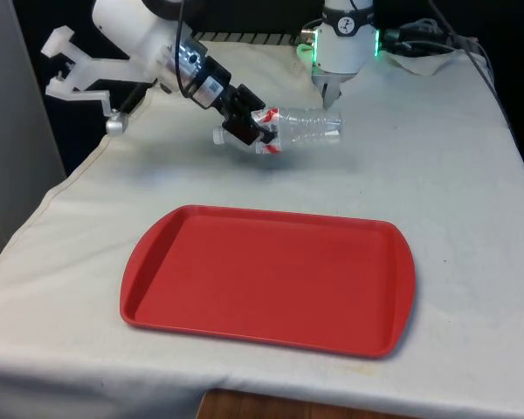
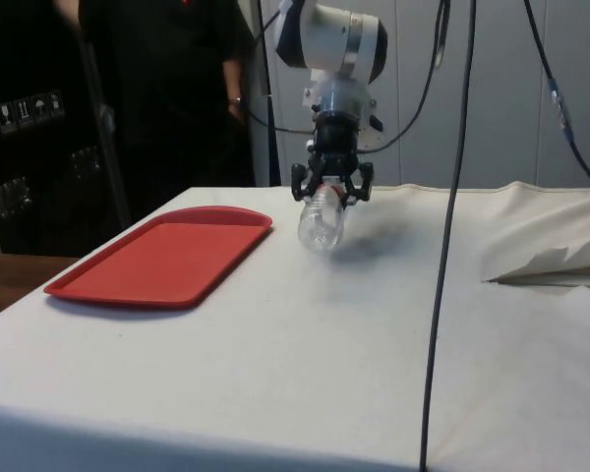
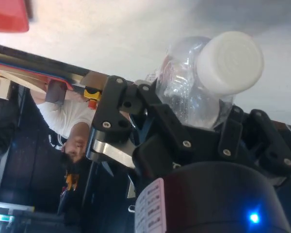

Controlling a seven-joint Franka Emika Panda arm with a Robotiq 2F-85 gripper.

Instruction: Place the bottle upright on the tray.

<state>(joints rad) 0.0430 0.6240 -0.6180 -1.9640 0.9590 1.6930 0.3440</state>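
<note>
Above the table (image 1: pixel 472 175), the gripper (image 1: pixel 249 127) squeezes the sideways bottle (image 1: pixel 306 125) near its cap; it could slip before reaching the tray (image 1: pixel 157 253).

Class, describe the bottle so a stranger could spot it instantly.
On the white-clothed table, look beyond the flat red plastic tray. There the black claw holds a clear, crinkled plastic bottle sideways above the cloth; its white cap and red-and-white label mark it out.
</note>
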